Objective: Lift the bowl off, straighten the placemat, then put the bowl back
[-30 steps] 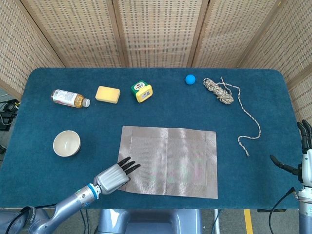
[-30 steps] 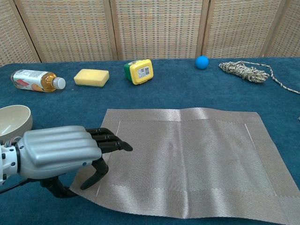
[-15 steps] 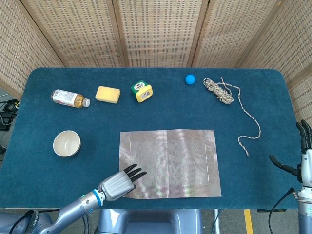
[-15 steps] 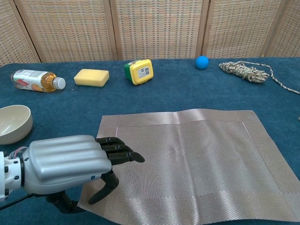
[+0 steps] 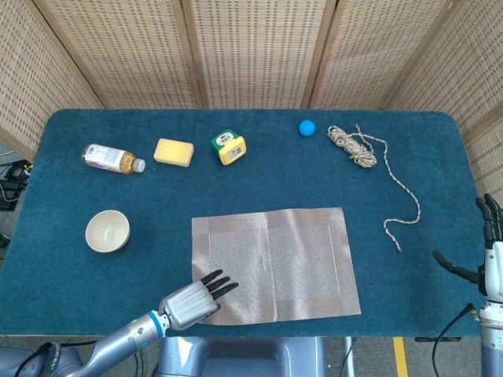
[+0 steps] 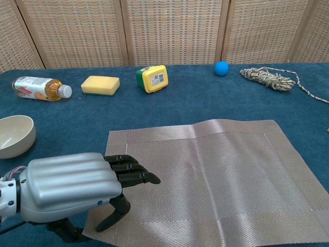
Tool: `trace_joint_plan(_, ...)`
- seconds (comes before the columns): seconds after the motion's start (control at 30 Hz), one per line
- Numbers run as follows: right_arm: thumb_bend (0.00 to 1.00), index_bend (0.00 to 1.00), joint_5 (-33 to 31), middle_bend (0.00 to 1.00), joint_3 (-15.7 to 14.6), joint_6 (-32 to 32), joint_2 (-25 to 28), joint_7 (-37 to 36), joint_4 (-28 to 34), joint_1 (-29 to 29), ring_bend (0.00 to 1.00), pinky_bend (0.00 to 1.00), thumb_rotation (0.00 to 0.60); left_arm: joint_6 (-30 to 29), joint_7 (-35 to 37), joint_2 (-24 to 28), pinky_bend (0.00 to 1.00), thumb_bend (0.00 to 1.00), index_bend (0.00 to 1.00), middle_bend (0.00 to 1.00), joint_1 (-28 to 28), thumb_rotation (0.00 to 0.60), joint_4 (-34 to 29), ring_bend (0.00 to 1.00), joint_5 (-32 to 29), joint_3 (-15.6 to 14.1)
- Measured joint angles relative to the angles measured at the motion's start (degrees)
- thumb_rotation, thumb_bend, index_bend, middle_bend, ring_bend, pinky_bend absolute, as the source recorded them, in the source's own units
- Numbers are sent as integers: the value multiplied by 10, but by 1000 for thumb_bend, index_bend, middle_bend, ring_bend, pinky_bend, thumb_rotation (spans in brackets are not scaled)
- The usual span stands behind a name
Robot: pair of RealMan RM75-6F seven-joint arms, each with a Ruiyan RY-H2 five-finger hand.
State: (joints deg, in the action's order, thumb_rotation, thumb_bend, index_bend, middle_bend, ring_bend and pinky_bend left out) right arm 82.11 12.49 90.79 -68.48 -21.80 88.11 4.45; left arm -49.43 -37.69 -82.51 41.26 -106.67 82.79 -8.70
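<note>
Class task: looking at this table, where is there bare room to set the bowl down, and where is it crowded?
Free: the placemat right of the left hand, and the cloth between it and the back row. Crowded: the back row, with bottle, sponge, yellow box, ball and rope. The bowl sits left.

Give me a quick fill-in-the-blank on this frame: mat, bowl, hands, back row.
1. The left hand holds the placemat at its near-____ corner.
2. The bowl sits on the table, to the ____ of the placemat in the head view.
3. The right hand holds ____.
4. Between the bottle and the yellow-green box lies a yellow ____.

Missing words: left; left; nothing; sponge
</note>
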Motion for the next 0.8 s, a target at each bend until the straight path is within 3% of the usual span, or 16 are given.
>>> trace_joint_plan(0.13, 262, 71, 1, 0, -1, 1, 0, 2, 1, 0, 0, 0, 600, -8, 7, 19, 0, 208, 203, 0, -5, 600, -3, 0, 2, -3)
trace_joint_plan(0.23, 262, 71, 3, 0, -2, 1, 0, 5, 2, 0, 0, 0, 600, -19, 24, 37, 0, 170, 83, 0, -12, 600, -10, 0, 12, -7)
trace_joint_plan(0.5, 262, 72, 14, 0, -8, 5, -2, 16, 5, 0, 0, 0, 600, -69, 74, 69, 0, 165, 60, 0, -39, 600, -26, 0, 67, -23)
trace_joint_plan(0.8, 262, 71, 34, 0, -21, 9, -1, 31, 16, -2, 0, 0, 600, -204, 168, 133, 0, 165, 67, 0, -112, 600, -5, 0, 94, -28)
